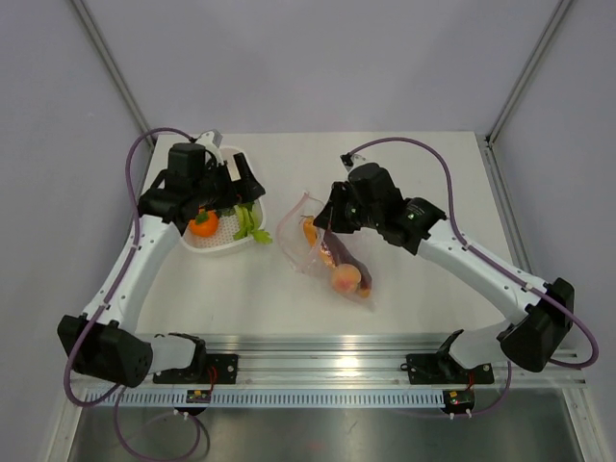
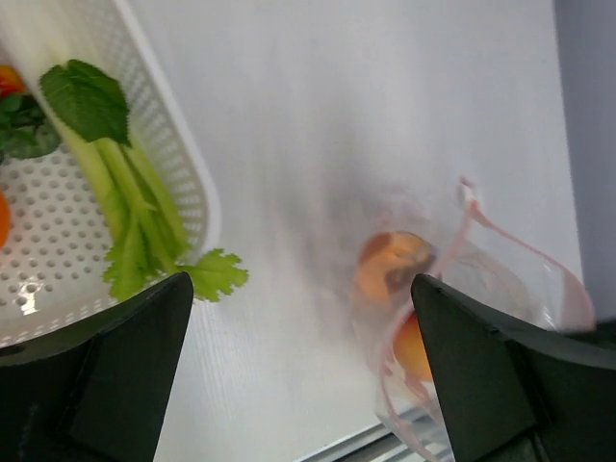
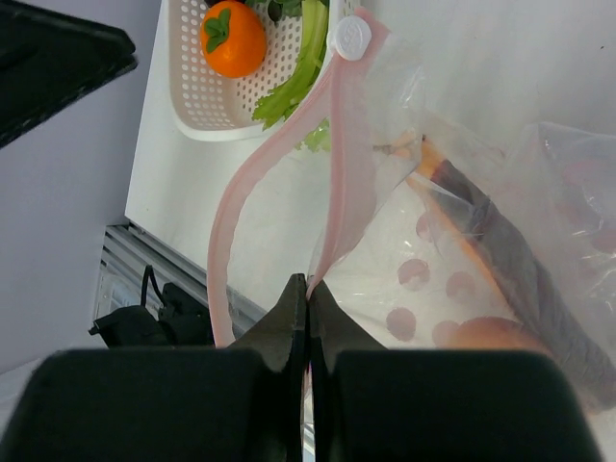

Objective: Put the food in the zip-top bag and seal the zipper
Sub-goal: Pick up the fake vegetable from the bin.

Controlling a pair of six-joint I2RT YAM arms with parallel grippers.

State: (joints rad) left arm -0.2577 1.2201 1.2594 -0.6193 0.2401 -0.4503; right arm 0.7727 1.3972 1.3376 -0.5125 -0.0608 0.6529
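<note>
The zip-top bag [image 1: 332,260] lies mid-table, its long axis diagonal, with the mouth at the far left facing a white basket [image 3: 192,101]. The right gripper [image 3: 308,289] pinches the pink zipper [image 3: 342,144] tight (mouth gaping). The left gripper [image 2: 300,289], spread wide and empty, hovers by the basket's celery [image 2: 125,192] and orange [image 3: 233,38]. Clear crinkled plastic shows the peach [image 1: 345,279] and eggplant [image 3: 510,250].

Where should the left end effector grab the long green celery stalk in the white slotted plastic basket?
Probably mid-stalk, from above, closing across the narrow width of the long green celery stalk. It lies flat along the basket wall, leaves over the rim, so a side approach looks blocked.
</note>
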